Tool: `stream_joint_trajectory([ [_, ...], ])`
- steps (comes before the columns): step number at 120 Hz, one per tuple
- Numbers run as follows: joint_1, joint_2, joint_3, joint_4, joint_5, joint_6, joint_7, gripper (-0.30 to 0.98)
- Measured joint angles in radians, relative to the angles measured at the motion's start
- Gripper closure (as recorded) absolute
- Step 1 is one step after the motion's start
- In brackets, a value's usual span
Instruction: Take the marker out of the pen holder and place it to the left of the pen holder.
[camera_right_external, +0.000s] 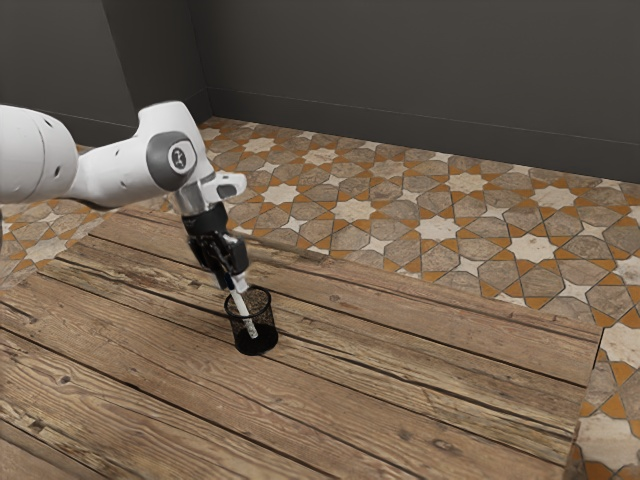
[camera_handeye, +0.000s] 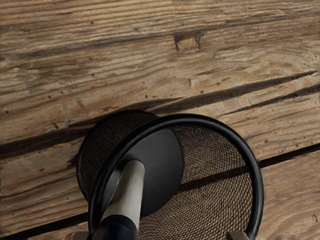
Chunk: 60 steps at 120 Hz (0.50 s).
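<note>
Eyeing this marker (camera_handeye: 129, 187), which is leaning inside the black mesh pen holder (camera_handeye: 258, 190) with its top end poking out. The gripper (camera_right_external: 234, 286) is hanging right over it, fingers spread wide, holding nothing; the marker's sitting in the gap, closer to one finger. I'm guessing it's light, stiff, hard to break, maybe a bit slick. I'd be pinching the navy section (camera_handeye: 120, 227) above the rim, centering first, since that mesh cup's probably tipping easily if bumped.

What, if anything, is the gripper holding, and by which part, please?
Nothing is held: the gripper is open, and the marker leans in the pen holder.
</note>
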Motion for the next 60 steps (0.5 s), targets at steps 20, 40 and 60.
stream_joint_trajectory([
  [20,0.000,0.000,0.000,0.001,0.002,-0.003,0.024,0.65],
  [40,0.000,-0.021,0.000,0.007,0.010,-0.021,0.040,0.74],
  [60,0.029,-0.157,0.011,0.055,0.073,-0.155,0.048,0.77],
])
